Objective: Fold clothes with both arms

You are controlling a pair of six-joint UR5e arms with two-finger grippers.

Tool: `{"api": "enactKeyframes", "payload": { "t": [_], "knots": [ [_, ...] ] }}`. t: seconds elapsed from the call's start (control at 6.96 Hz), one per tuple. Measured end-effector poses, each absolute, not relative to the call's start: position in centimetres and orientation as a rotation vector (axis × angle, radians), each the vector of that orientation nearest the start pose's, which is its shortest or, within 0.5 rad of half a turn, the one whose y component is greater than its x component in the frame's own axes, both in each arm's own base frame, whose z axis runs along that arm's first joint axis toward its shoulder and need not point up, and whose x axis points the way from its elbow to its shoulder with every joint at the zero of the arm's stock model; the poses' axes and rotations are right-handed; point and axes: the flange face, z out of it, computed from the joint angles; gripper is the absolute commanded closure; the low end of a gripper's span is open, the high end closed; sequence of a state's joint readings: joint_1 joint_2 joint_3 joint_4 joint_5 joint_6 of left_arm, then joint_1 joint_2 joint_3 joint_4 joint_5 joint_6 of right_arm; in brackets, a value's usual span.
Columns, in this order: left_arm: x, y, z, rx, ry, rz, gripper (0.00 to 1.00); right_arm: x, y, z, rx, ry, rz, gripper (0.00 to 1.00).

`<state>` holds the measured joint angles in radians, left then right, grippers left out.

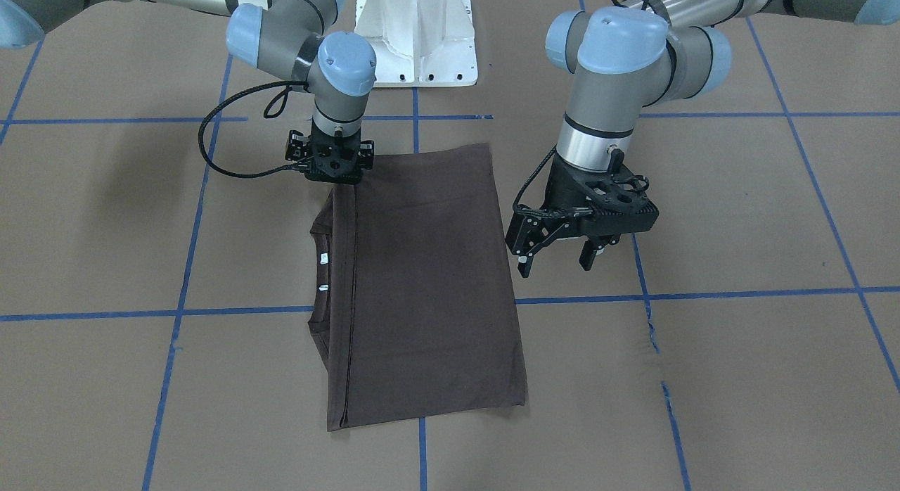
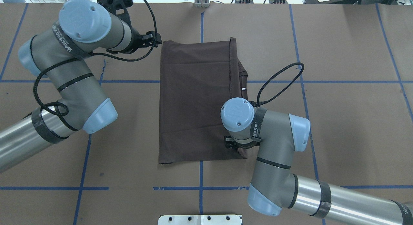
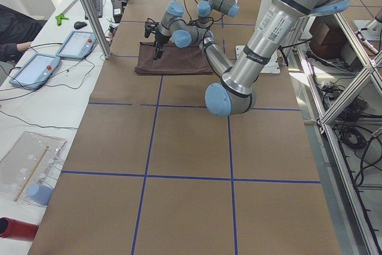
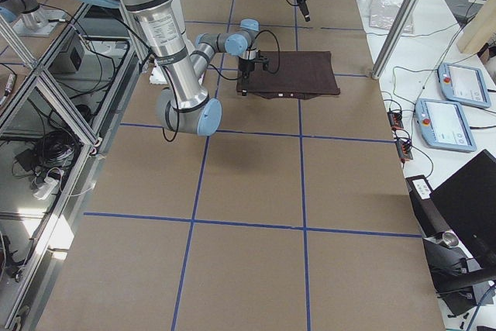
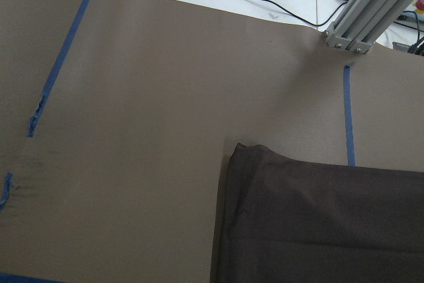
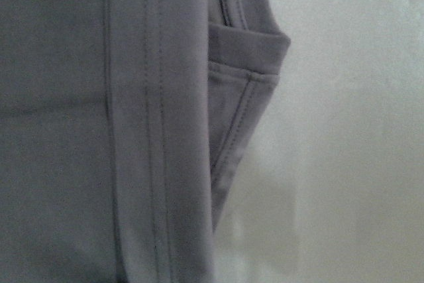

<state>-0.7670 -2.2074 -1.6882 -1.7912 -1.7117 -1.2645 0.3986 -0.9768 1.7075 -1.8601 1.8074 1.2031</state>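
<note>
At T-shirt (image 1: 429, 280) corner, right gripper (image 1: 336, 180) down on it — grip can't be told; left gripper (image 1: 555, 266) beside edge — fingers (image 1: 589, 254) spread

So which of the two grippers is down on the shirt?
The right gripper, pointing straight down onto the T-shirt at its corner near the base. The left gripper hangs open beside it.

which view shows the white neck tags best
Exterior front-facing: both white neck tags show plainly at the edge of the T-shirt. Overhead exterior shows just one tag, near the right arm. The side views are too distant, and neither wrist view shows them.
</note>
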Motion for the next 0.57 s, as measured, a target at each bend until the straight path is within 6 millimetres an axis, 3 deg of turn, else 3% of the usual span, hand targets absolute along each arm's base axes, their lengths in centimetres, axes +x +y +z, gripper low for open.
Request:
{"api": "enactKeyframes", "payload": {
  "t": [0.29,0.57],
  "knots": [
    [40.7,-55.4,21.0,0.387,0.906,-0.352,0.00,-55.1,-37.3,31.2,-0.046,-0.472,-0.035,0.00],
    [40.8,-55.4,20.9,0.387,0.909,-0.351,0.00,-51.4,-38.0,34.3,-0.036,-0.443,-0.066,0.00]
  ]
}}
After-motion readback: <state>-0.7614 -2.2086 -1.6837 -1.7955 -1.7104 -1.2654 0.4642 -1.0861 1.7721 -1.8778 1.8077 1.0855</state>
